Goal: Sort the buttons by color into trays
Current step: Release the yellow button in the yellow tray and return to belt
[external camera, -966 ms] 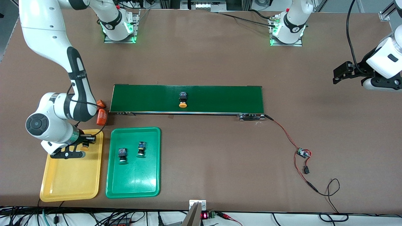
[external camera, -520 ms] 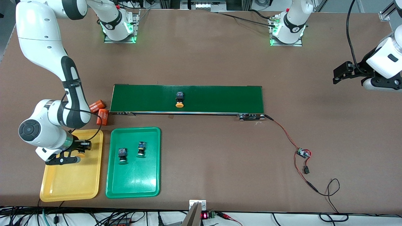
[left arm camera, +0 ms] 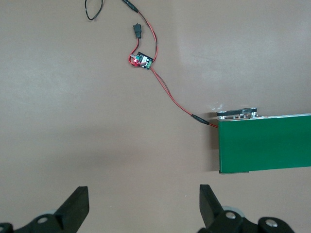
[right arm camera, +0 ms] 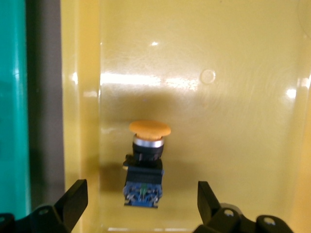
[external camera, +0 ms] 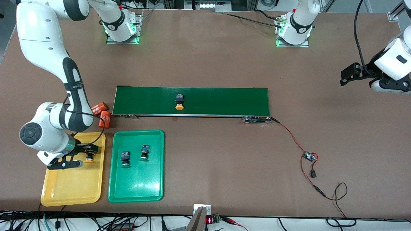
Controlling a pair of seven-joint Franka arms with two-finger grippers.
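Observation:
A yellow-capped button lies on its side in the yellow tray. My right gripper is open just over it. In the right wrist view the button lies between the spread fingers of the right gripper, touching neither. Two green-capped buttons lie in the green tray. Another yellow-capped button lies on the conveyor belt. My left gripper waits, open and empty, over bare table at the left arm's end; the left wrist view shows it.
Two orange "4680" cylinders lie at the belt's end by the right arm, next to the yellow tray. A small circuit board with red wires runs from the belt's other end; it also shows in the left wrist view.
The right gripper has shifted over the yellow tray, and the yellow-capped button now lies free between its open fingers. The button on the belt has moved toward the right arm's end.

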